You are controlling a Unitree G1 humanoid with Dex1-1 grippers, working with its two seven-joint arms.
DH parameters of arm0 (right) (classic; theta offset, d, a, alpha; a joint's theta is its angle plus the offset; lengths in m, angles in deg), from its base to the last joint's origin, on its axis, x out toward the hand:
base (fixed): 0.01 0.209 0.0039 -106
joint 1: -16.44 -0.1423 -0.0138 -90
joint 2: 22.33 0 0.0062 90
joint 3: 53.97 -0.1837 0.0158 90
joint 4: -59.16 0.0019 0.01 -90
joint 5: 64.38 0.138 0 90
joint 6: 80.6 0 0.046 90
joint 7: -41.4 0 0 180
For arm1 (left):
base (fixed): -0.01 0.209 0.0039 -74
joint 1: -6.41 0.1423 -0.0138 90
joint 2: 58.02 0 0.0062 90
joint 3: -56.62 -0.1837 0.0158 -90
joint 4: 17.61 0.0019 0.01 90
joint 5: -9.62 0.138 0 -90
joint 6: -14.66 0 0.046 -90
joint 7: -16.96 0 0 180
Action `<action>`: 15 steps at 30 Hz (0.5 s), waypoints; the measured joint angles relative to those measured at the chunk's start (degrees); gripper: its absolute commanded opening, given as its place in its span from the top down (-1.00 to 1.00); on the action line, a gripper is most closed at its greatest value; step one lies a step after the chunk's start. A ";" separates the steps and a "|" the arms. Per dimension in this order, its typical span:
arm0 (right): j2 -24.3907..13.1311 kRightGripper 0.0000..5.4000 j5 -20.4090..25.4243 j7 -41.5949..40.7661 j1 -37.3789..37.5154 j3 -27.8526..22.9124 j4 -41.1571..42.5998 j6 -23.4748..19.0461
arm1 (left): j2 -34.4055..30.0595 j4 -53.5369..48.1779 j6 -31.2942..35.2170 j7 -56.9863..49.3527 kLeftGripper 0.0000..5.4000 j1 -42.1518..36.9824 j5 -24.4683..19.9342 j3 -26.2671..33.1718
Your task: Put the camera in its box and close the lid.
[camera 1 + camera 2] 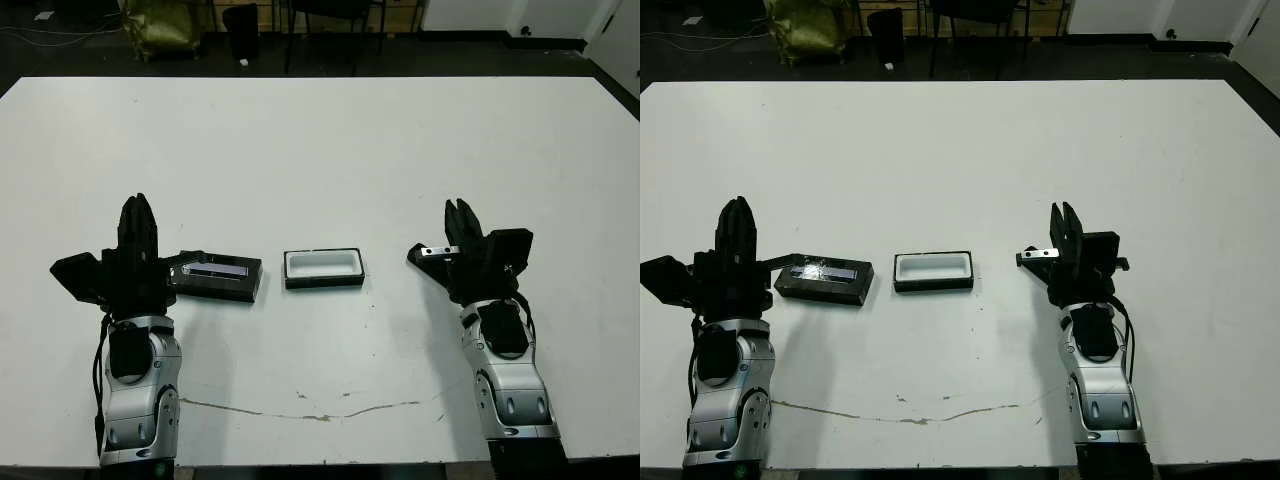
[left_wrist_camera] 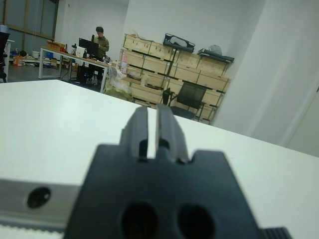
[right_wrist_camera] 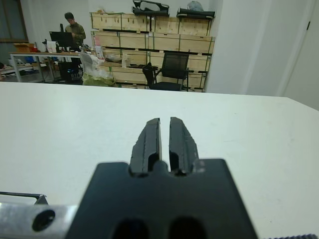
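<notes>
Both arms are parked low over the white table (image 1: 320, 140), close to its near edge. The left gripper (image 1: 137, 202) sits toward the near-left corner and the right gripper (image 1: 460, 207) toward the near-right, both pointing at the far edge. In the left wrist view the two black fingers (image 2: 171, 127) stand pressed nearly together with only a thin slit between them and nothing in it. It's the same on the right: the fingers (image 3: 148, 139) are drawn close, with a narrow slit and nothing pinched. Now the task pieces. The box (image 1: 323, 283) lies flat about midway between the table's left and right edges, nearer the near edge than the far one, its open white inside facing up. Just to its left, with a small gap, lies the lid (image 1: 215, 280), pale stripe up and turned slightly askew, its left end right beside the left gripper's body. I cannot pick out the camera in any of these views. A thin brownish mark (image 1: 300, 412) runs along the table near its front edge. Beyond the far edge, a person (image 3: 74, 27) stands at a desk, with stacked wooden crates (image 3: 149, 40) and a black chair (image 3: 172, 69) behind.
</notes>
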 measured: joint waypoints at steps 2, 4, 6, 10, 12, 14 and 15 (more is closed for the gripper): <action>0.00 1.00 0.01 -0.01 0.00 -0.01 -0.29 0.06 | 0.00 0.05 0.00 -0.06 0.98 0.00 0.03 -0.02; 0.00 1.00 0.01 0.00 0.00 -0.01 -0.31 0.06 | 0.00 0.05 0.00 -0.11 0.98 0.01 0.16 -0.11; 0.00 1.00 0.01 0.00 0.00 -0.01 -0.31 0.05 | 0.01 0.04 0.03 -0.19 0.98 0.01 0.38 -0.30; -0.02 1.00 -0.08 0.01 0.00 0.00 -0.31 0.05 | 0.13 -0.04 0.35 -0.26 0.98 0.01 0.40 -0.71; -0.02 1.00 -0.09 0.00 0.00 0.01 -0.31 0.05 | 0.13 -0.11 0.52 -0.37 0.98 0.01 0.41 -0.81; -0.12 1.00 -0.12 -0.17 0.00 0.11 -0.31 0.06 | 0.13 -0.20 0.61 -0.39 0.98 0.01 0.40 -0.79; -0.22 1.00 0.01 -0.58 0.00 0.09 -0.30 0.08 | 0.13 -0.20 0.61 -0.39 0.98 0.01 0.40 -0.76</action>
